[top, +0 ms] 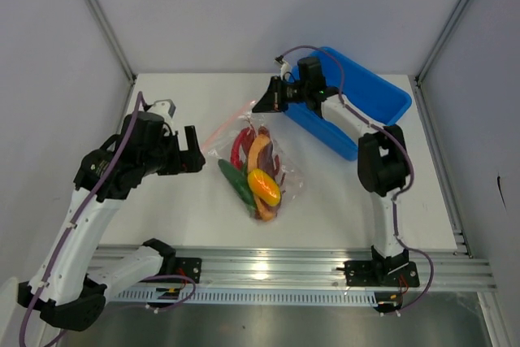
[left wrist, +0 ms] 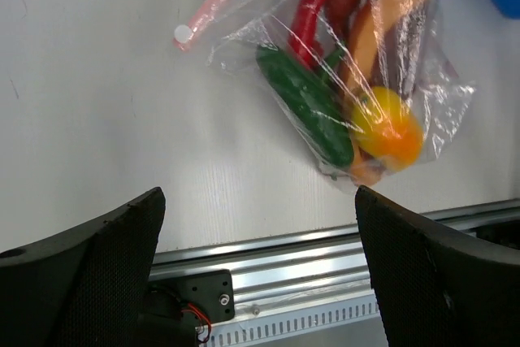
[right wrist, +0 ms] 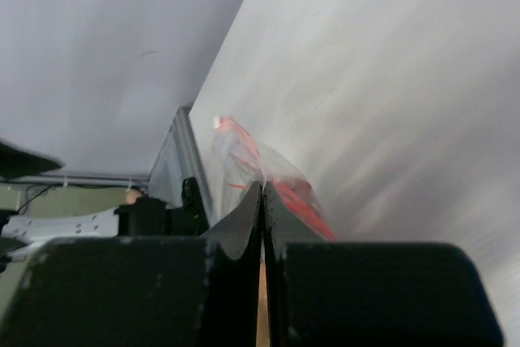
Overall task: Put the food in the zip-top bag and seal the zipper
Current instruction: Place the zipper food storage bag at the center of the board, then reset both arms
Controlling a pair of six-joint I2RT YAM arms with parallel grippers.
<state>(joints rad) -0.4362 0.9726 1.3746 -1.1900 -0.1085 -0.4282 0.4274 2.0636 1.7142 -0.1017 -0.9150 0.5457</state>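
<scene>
The zip-top bag point(top: 288, 176) lies mid-table, and all the food that I can see is inside it: a red chili point(top: 240, 145), a green chili point(top: 236, 182), an orange piece point(top: 258, 150), a dark purple piece and a yellow-orange fruit point(top: 264, 187). Its pink zipper point(top: 221, 130) runs along the bag's far-left edge. My right gripper point(top: 262, 106) is shut on the bag's far corner, at one end of the zipper; the plastic point(right wrist: 244, 156) hangs from its fingertips point(right wrist: 262, 188). My left gripper point(top: 197, 152) stands wide open just left of the zipper's other end point(left wrist: 219, 2), holding nothing.
A blue bin point(top: 382, 95) stands at the back right, behind the right arm. The aluminium rail point(top: 284, 262) runs along the table's near edge. Grey walls close in the left, back and right.
</scene>
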